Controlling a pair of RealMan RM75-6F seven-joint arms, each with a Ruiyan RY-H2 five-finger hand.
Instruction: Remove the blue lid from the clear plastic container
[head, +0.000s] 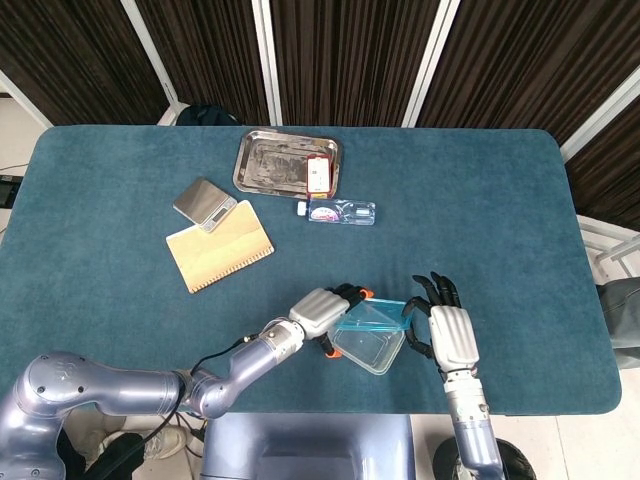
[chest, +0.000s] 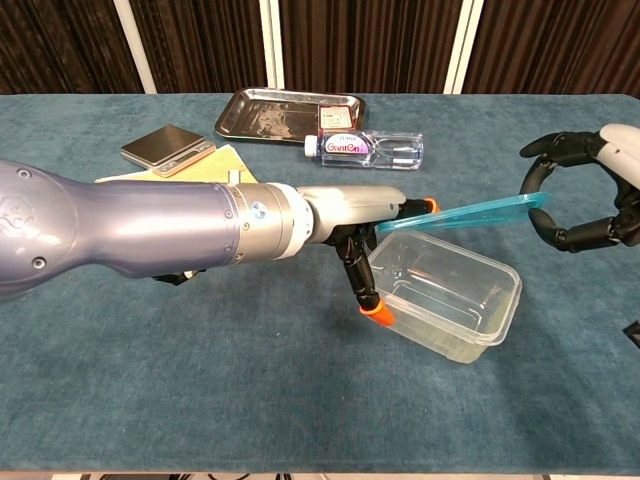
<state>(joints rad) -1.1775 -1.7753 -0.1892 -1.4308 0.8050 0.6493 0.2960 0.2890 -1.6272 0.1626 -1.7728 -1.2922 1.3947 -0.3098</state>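
Observation:
The clear plastic container (chest: 445, 300) (head: 365, 348) lies near the table's front edge, slightly tipped. The blue lid (chest: 470, 212) (head: 378, 313) slants above it, right end raised well off the rim, left end low by my left hand's fingers. My left hand (chest: 345, 215) (head: 322, 311) grips the container's left end, one orange-tipped finger (chest: 378, 315) against its near wall and others at the far rim under the lid. My right hand (chest: 600, 190) (head: 450, 337) has its fingers curled around the lid's right edge.
At the back stands a metal tray (head: 270, 160) with a small box (head: 318, 175) on it, and a water bottle (head: 340, 211) lies in front of it. A digital scale (head: 204, 203) and a tan notebook (head: 220, 246) lie to the left.

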